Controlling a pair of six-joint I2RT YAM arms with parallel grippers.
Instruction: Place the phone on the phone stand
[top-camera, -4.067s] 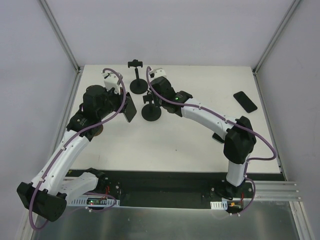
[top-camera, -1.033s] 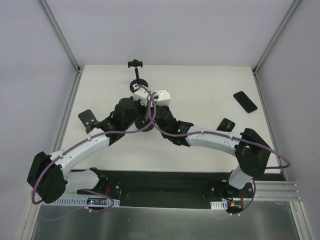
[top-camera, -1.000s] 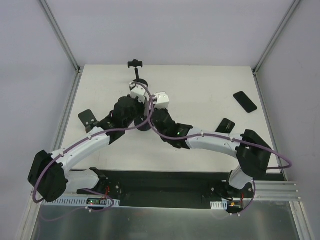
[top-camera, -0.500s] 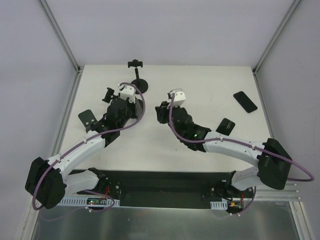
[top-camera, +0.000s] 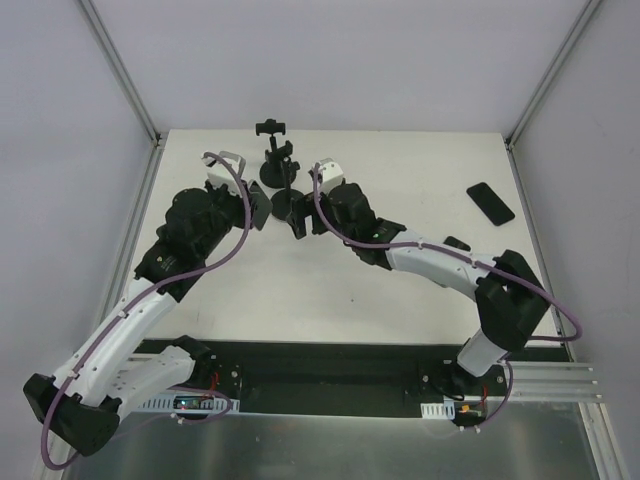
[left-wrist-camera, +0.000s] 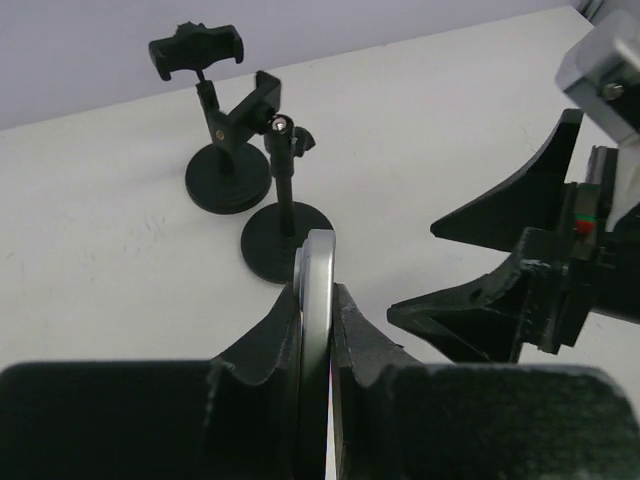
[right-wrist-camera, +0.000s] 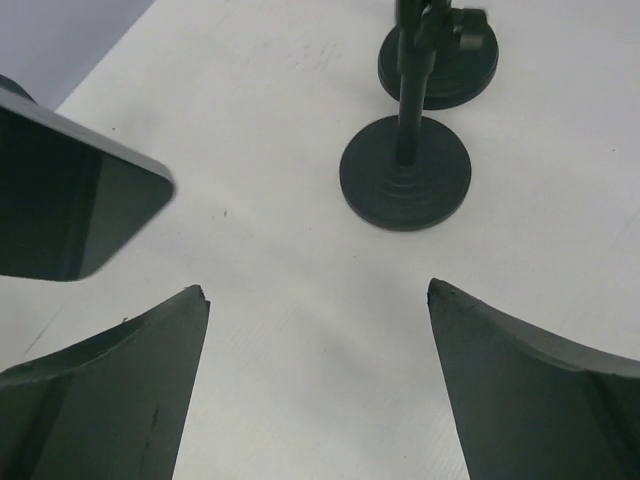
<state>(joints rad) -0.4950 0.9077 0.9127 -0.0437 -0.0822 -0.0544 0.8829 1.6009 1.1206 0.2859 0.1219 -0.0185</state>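
Clamping a phone (left-wrist-camera: 317, 270) edge-on, the left gripper (left-wrist-camera: 315, 310) faced the nearer phone stand (left-wrist-camera: 288, 242) in its wrist view. Right wrist view: the right gripper (right-wrist-camera: 318, 350) gaped wide, holding nothing, above the white table (right-wrist-camera: 280, 250). From above, both grippers flanked that stand, the phone just left of it.
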